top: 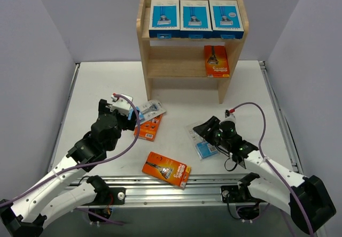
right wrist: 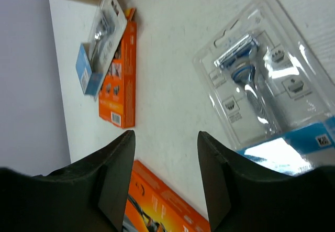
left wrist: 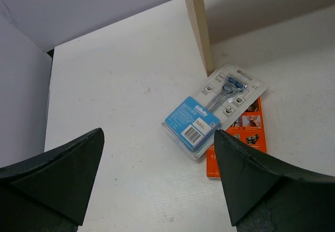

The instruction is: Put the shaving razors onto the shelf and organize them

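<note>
- Closest to the lens in the left wrist view, the left end effector [left wrist: 158,137] hangs with its two dark fingers [left wrist: 63,174] spread wide; only bare tabletop [left wrist: 115,85] lies between them, so it holds nothing
- Just past those fingers, at 1 o'clock in that view, the left blister card [left wrist: 212,111] lies flat with its blue label nearest; it overlaps the left orange box [left wrist: 243,137]; its far corner sits just beside a foot of the shelf [left wrist: 198,28]
- Over to the right wrist view: the right end effector [right wrist: 165,137] has its jaws parted with tabletop and the front orange box visible below the gap; it grips nothing; the right blister card [right wrist: 267,96] lies face up just beside one finger, at 2 o'clock
- Now the top view, with 12 o'clock as the far edge: the shelf stands at 12 o'clock; three blue-and-white boxes [top: 195,15] sit side by side across its top tier; the upright orange box [top: 216,60] stands at the right end of the middle tier
- Four packs are on the tabletop, off the shelf; the left blister card and left orange box lie at 9 o'clock, just ahead of the left end effector
- Down at 6 o'clock, near the front rail, the front orange box [top: 166,168] lies flat and skewed
- At 4 o'clock the right blister card lies partly beneath the right end effector
</note>
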Robot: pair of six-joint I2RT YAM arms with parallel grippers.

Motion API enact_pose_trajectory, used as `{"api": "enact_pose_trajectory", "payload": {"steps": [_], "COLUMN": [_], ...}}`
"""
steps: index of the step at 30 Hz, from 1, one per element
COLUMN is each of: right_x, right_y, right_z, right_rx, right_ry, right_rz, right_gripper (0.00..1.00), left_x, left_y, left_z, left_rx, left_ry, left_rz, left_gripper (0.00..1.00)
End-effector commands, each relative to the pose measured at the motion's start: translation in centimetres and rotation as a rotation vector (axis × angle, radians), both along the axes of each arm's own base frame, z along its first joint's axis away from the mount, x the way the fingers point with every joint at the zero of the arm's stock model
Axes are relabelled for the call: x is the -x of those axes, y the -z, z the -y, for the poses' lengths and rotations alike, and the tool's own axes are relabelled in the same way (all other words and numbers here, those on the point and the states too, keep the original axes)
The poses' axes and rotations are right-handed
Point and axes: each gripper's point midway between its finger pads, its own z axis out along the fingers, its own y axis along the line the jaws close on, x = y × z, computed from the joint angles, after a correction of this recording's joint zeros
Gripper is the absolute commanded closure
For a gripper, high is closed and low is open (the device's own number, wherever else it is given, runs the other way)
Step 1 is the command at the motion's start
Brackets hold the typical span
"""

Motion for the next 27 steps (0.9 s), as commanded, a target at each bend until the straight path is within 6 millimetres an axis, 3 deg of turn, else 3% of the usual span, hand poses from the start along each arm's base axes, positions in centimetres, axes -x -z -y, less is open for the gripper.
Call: {"api": "enact_pose_trajectory", "payload": {"steps": [1,7,13,22,27], "right_x": [2.9,6.8,9.8,12.8,14.7], "right_y": [-0.3,-0.6,2.3,3.6,4.7], "right_z": [-0.8,-1.9,-2.5,-2.8,-3.9], "right_rx": [0.028,0.024,0.091,0.124,0.093], "right_ry": [-0.127,-0.224,-0.295,-0.315,-0.355], "right_rz": [0.002,-0.018,-0.086,-0.122,-0.149], "right_gripper": [0.54,0.55,0.55,0.60,0.60], "left_x": [-0.4,-0.5,-0.5,-0.7,-0.6], "left_y": [-1.6,-1.6,-1.8,-1.7,-1.9], "left_z": [-0.3,-0.6,-0.8,-0.8,-0.9], "left_rx": [0.028,0.026,0.035,0.029,0.042], "left_ry": [-0.022,-0.031,-0.031,-0.031,-0.027], "left_rz": [0.043,0.045,0.043,0.034,0.040], "left_gripper": [0.05,0.06,0.06,0.06,0.06]}}
